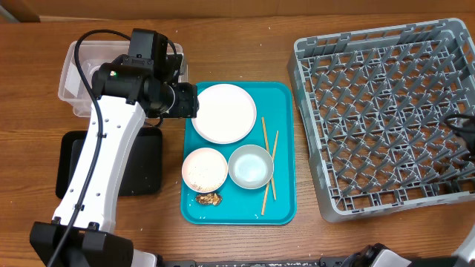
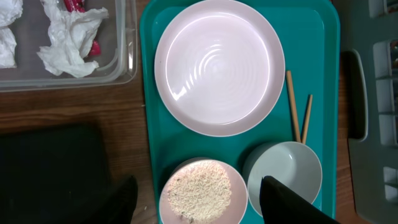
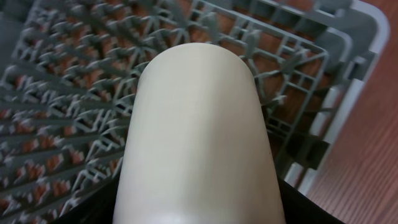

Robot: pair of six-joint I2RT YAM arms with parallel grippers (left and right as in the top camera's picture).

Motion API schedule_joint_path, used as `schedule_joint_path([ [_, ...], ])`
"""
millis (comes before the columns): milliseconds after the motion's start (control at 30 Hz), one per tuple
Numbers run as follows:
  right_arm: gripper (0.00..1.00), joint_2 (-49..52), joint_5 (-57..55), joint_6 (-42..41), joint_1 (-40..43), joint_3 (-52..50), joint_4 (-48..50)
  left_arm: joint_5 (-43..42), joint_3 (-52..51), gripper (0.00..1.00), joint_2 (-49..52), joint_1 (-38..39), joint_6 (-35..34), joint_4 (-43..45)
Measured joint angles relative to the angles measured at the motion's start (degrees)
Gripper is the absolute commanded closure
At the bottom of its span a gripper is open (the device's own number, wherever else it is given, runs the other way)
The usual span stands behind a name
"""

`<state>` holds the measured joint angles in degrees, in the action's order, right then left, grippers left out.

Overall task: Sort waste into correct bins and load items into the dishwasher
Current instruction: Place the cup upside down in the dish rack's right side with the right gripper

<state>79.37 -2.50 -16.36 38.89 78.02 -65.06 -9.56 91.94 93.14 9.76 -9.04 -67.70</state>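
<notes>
Over at the far right, above a corner of the grey dish rack (image 3: 74, 93), the small white cup (image 3: 199, 124) is seen clamped between the dark fingers of the right gripper (image 3: 199, 208). Its rounded side fills the wrist view. The pegs lie beneath it, and whether cup and rack touch cannot be told. Only a sliver of that arm is caught at the right edge of the overhead view.

Across on the left, the left gripper (image 2: 198, 182) is held spread wide, nothing between its fingers (image 2: 286, 202), above the left side of the teal tray (image 1: 282, 100). On that tray the round white plate (image 1: 224, 113) is laid at the far end. Nearer, a white bowl (image 1: 205, 169) strewn with rice grains (image 2: 199, 190) is set on the left, just beside the pale grey bowl (image 1: 251, 166) on its right. Two wooden chopsticks (image 1: 267, 159) are crossed along the tray's right side, by the grey bowl. The brown food lump (image 1: 208, 199) is spotted on the tray just near of the rice bowl.

At the far left, the clear tub (image 1: 70, 78) is loaded with crumpled white tissue (image 2: 68, 40) and the red wrapper (image 2: 78, 5). Near of it, the black tray (image 1: 148, 167) is partly hidden by the left arm.
</notes>
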Motion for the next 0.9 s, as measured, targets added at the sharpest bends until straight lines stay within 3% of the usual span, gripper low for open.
schedule_joint_path([
  [167, 0.64, 4.44, 0.44, -0.81, 3.54, 0.0, 1.42, 0.04, 0.0, 0.35, 0.0, 0.0, -0.02, 0.0],
  [233, 0.51, 6.25, 0.66, -1.01, 3.87, 0.02, 1.46, 0.04, 0.0, 0.35, 0.0, 0.0, -0.02, 0.0],
  [333, 0.43, 9.44, 0.68, -1.25, 3.89, 0.02, 1.6, 0.04, 0.0, 0.35, 0.0, 0.0, 0.0, 0.0],
  [400, 0.15, 11.19, 0.74, -1.42, 3.87, 0.02, 2.14, 0.07, 0.0, 0.35, 0.0, 0.0, 0.0, 0.0],
  [467, 0.0, 12.07, 0.74, -1.66, 3.89, 0.02, 2.93, 0.07, 0.0, 0.35, 0.0, 0.0, 0.0, 0.0],
  [900, 0.01, 12.2, 8.09, -1.57, 3.87, 0.04, 5.01, 0.24, 0.0, 0.35, 0.0, 0.0, -0.02, 0.0],
])
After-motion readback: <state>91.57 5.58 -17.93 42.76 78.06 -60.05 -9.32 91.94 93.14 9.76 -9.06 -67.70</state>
